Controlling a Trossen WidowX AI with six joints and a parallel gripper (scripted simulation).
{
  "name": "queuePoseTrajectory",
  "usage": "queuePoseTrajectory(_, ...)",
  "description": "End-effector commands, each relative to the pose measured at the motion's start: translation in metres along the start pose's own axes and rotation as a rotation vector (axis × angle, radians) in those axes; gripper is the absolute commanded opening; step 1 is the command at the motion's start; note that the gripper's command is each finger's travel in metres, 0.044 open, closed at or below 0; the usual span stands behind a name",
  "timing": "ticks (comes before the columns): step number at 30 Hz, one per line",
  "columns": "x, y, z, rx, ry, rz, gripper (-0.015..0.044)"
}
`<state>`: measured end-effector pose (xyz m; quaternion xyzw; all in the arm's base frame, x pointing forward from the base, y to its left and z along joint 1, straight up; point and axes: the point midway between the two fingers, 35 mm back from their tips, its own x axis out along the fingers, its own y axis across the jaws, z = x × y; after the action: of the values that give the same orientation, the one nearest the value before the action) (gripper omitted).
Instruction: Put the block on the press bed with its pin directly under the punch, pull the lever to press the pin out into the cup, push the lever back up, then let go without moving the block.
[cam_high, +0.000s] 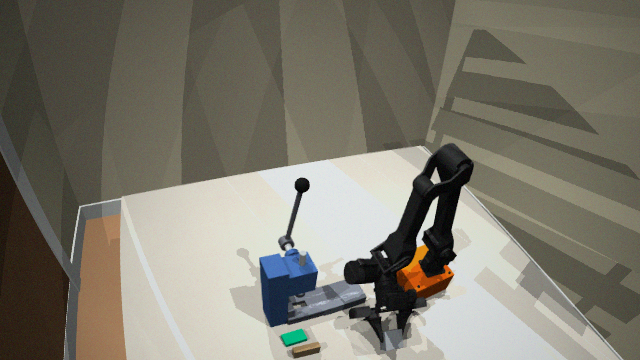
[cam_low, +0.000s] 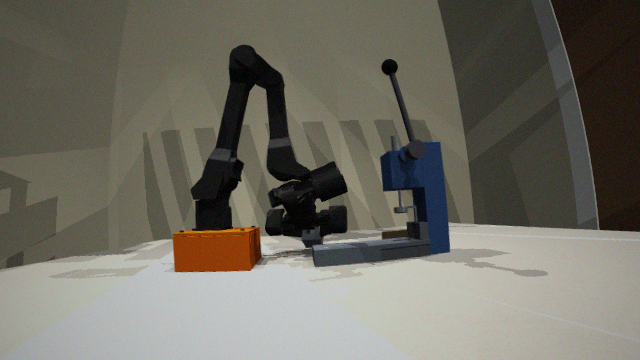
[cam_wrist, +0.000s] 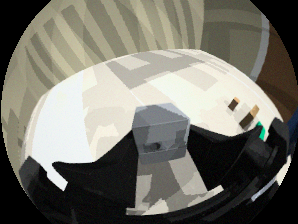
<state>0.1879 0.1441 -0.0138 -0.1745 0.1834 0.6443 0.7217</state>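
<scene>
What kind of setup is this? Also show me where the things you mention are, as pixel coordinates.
Likely a robot workcell for bench pressing: a blue lever press (cam_high: 274, 295) (cam_low: 436, 200), a black arm on an orange base (cam_high: 431, 286) (cam_low: 215, 252), and a gray block (cam_high: 393, 340) (cam_low: 312, 237) (cam_wrist: 161, 131) in its gripper (cam_high: 393, 336) (cam_low: 312, 235) (cam_wrist: 157, 127).

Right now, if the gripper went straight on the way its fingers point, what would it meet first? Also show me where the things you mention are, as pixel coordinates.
Probably the pale table top (cam_high: 225, 300) (cam_low: 200, 320) (cam_wrist: 60, 135), below the gray block; exact clearance is unclear.
</scene>
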Motion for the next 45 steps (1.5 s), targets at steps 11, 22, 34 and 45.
queuePoseTrajectory(11,-0.0004,0.0006,0.0020,-0.006,-0.010,0.003,0.0236)
queuePoseTrajectory(22,-0.0004,0.0006,0.0020,-0.006,-0.010,0.003,0.0440)
queuePoseTrajectory(34,-0.0004,0.0006,0.0020,-0.006,-0.010,0.003,0.0440)
queuePoseTrajectory(45,-0.0004,0.0006,0.0020,-0.006,-0.010,0.003,0.0440)
